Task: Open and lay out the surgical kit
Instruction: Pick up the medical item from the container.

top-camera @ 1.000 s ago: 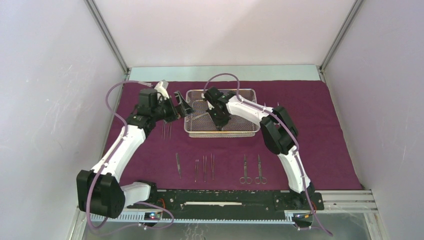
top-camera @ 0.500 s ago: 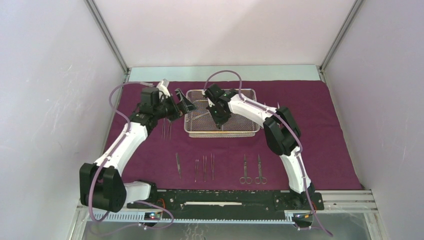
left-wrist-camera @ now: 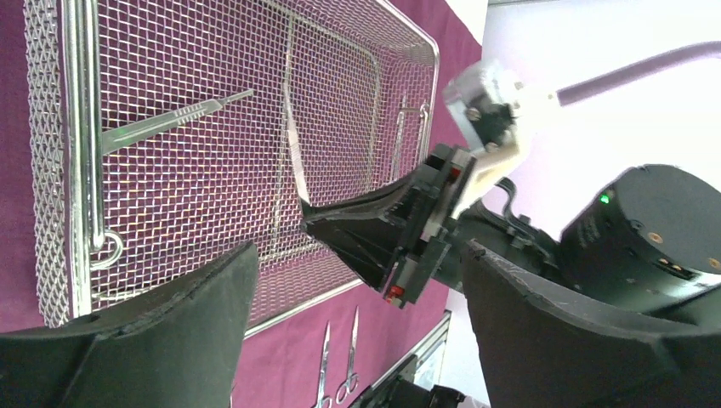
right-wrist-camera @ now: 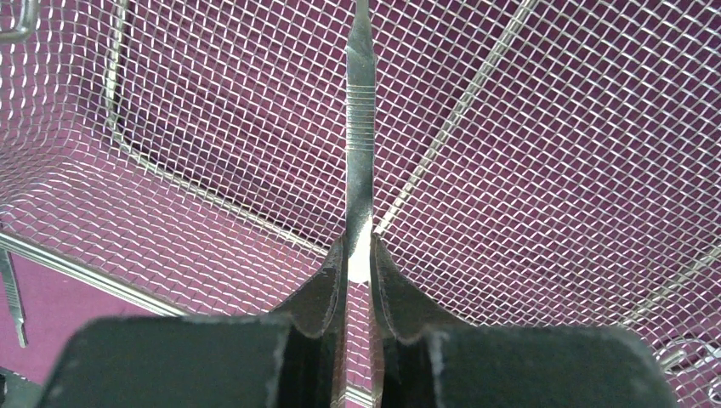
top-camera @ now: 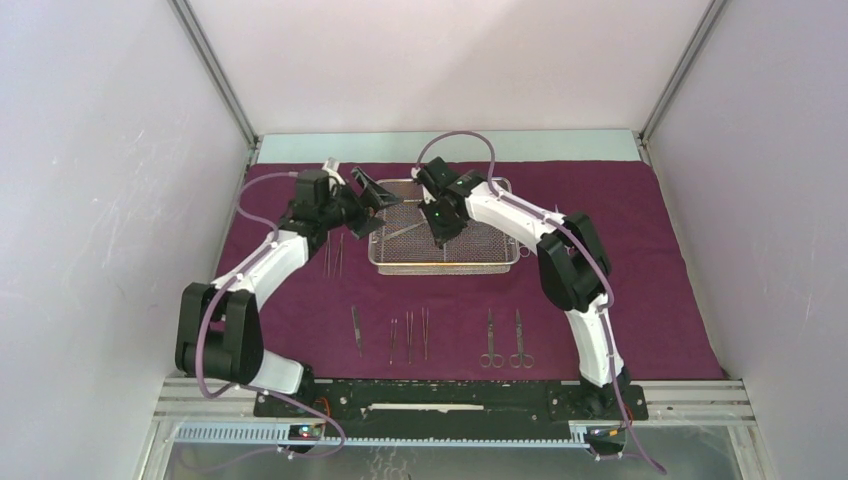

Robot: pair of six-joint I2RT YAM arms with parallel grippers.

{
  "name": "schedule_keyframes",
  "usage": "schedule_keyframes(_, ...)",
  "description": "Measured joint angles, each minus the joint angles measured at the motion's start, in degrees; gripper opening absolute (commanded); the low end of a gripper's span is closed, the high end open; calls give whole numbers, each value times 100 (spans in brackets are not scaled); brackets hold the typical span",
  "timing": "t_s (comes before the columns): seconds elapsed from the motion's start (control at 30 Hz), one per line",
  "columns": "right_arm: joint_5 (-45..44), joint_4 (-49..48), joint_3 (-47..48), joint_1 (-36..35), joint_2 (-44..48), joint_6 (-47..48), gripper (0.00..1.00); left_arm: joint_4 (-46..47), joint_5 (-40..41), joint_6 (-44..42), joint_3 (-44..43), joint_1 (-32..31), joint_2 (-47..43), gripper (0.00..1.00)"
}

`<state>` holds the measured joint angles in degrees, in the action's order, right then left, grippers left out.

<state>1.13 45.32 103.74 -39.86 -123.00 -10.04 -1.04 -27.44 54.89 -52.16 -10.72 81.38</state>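
Maroon cloth (top-camera: 650,260) | R jaws grip instr (right-wrist-camera: 360,127) over tray (top-camera: 445,267) | scissors (top-camera: 490,340) front

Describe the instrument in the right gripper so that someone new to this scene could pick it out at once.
Find the wire-mesh tray at the far middle of the maroon cloth. Over it the right gripper is shut on one end of a slim flat steel handle with a ridged band. The similar handle in the tray lies loose on the mesh, untouched.
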Motion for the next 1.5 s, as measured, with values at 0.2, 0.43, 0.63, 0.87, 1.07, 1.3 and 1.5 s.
schedule_keyframes(0.2, 52, -20, -11, 50, 122, -59, 10, 234, 15, 323, 0, 0, 396, 85)
schedule_keyframes(0.43, 162, -70, -87, 87, 295, -103, 10, 328, 28, 380, -17, -15, 846, 79)
schedule_keyframes(0.63, 284, -127, -186, 90, 433, -170, 10, 330, 63, 391, -173, -146, 1241, 76)
schedule_keyframes(0.87, 400, -146, -238, 111, 590, -227, 10, 350, 96, 417, -632, -380, 1589, 71)
schedule_keyframes(1.07, 472, -160, -299, 122, 660, -245, 10, 356, 136, 422, -962, -503, 1947, 67)
schedule_keyframes(1.3, 564, -184, -428, 153, 719, -282, 10, 485, 136, 531, -1209, -601, 2389, 60)
schedule_keyframes(1.5, 573, -190, -455, 164, 761, -295, 10, 693, 127, 667, -1355, -785, 2616, 51)
